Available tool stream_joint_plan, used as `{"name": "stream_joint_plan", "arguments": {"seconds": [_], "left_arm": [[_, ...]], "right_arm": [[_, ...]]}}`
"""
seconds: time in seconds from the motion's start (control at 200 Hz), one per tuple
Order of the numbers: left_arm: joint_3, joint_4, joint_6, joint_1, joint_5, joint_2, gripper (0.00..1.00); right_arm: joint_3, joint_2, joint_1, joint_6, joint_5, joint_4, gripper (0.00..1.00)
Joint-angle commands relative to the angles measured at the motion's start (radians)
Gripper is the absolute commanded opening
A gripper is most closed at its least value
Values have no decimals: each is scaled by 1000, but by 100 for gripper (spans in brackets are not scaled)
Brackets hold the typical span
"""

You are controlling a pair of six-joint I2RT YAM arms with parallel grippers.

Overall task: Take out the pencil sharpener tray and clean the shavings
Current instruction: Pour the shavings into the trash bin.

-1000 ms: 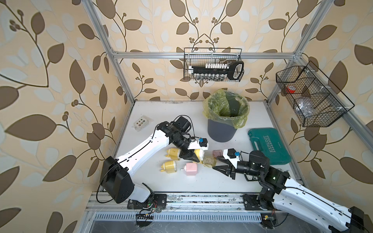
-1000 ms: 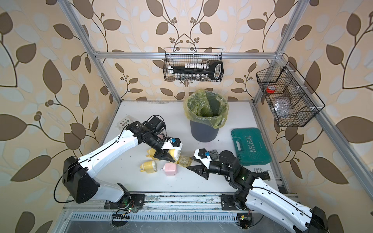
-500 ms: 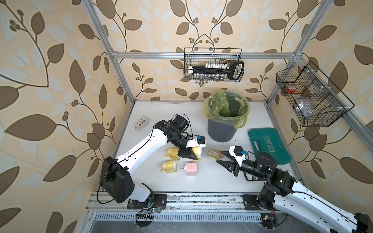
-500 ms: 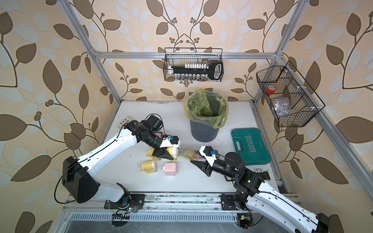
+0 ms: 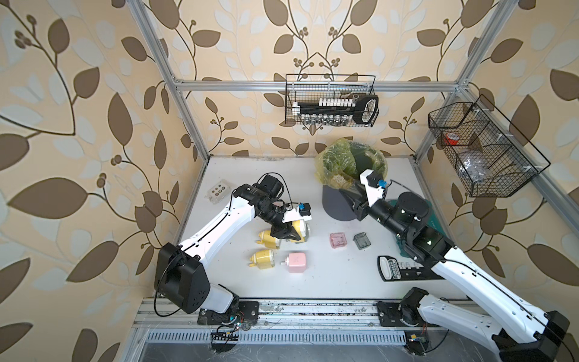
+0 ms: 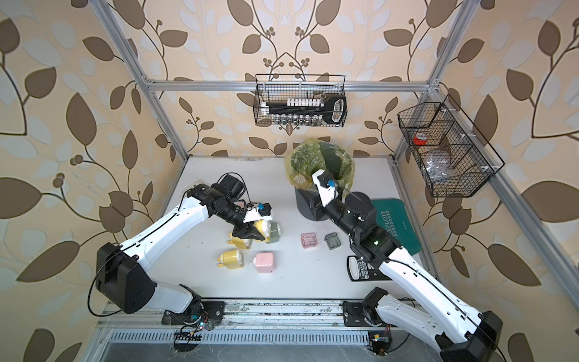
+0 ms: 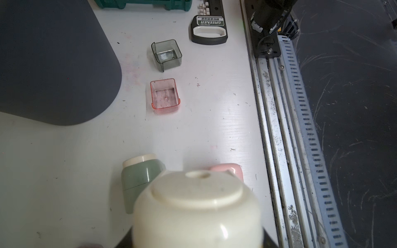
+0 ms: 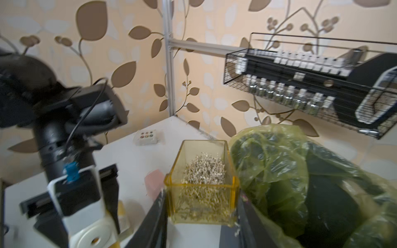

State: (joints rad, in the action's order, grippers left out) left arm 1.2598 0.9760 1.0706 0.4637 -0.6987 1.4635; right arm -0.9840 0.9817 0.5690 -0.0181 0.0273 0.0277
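Right gripper (image 8: pixel 201 216) pinched the tray (image 8: pixel 233 193) by the bin (image 8: pixel 322 193); left gripper (image 5: pixel 285 235) clamped a sharpener (image 5: pixel 300 228). Shavings (image 8: pixel 204 169) needed tipping squarely over it.

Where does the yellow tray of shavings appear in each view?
In a top view: yellow tray at the trash bin's near rim, right of centre.
In a top view: same spot, near centre.
Left wrist: not in it.
Right wrist: lower centre, full of shavings.
Shared landmark: the trash bin.

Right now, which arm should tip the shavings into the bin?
Right. The right gripper holds the yellow tray of shavings beside the bin; the left gripper is shut on a yellow sharpener, farther off.
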Motion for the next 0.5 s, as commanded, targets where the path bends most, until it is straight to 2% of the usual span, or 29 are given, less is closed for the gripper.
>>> {"name": "stream_joint_plan", "arguments": {"seconds": [0.0,0.1,0.24,0.4,0.495], "left_arm": [[20,-18,0,1,13,15,0],[2,-40,-4,1,16,11,0],[-15,-64,-8,3,20,5,0],[-30,-79,-10,10,24,-1,0],[-36,-86,-10,15,25,-4,0]], "right_arm": [[-144,65,-117,-219,1,-56,0],[-295,154,-217,-388,-57,-197,0],[-484,260,-304,-638,-137,-431,0],[-499,277,-354,-885,-233,-486,0],[-488,286,-387,-978,-300,-485,0]]}}
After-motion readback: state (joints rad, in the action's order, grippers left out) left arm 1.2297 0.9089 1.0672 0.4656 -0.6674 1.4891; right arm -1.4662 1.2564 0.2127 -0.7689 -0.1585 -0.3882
